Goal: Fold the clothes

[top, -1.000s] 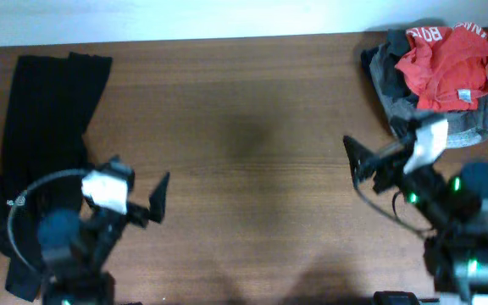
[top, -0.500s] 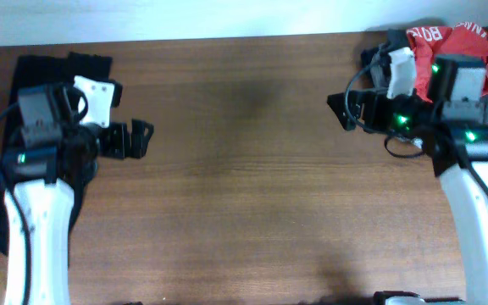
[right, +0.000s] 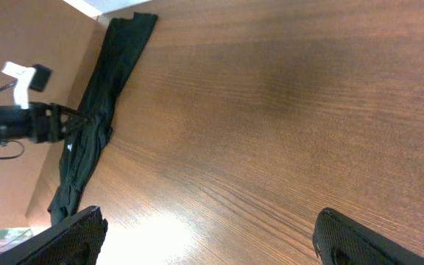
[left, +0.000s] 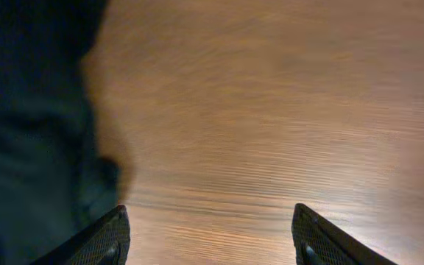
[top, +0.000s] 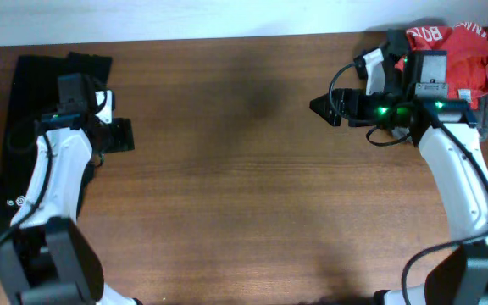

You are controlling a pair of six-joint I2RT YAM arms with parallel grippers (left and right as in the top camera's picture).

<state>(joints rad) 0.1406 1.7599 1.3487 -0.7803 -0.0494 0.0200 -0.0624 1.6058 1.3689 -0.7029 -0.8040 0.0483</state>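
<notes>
The clothes (top: 32,93) are one long black garment lying crumpled along the table's left edge, from the far side toward the near side. In the left wrist view the clothes (left: 28,118) fill the left side. My left gripper (top: 124,135) hovers just right of the garment's edge. It is open (left: 208,239), with bare wood between its fingers. My right gripper (top: 329,108) is far off on the right half of the table, pointing left. It stands open (right: 212,243) over bare wood, and the clothes (right: 101,96) show at a distance in its view.
A red garment with white lettering (top: 447,55) lies on a grey garment (top: 473,127) at the far right corner, just behind my right arm. The wooden table (top: 227,169) stretches between the two arms. A pale wall runs along the far edge.
Both arms have swung out from the near edge toward the far side. The left gripper now sits beside the black garment, the right gripper next to the red and grey pile.
</notes>
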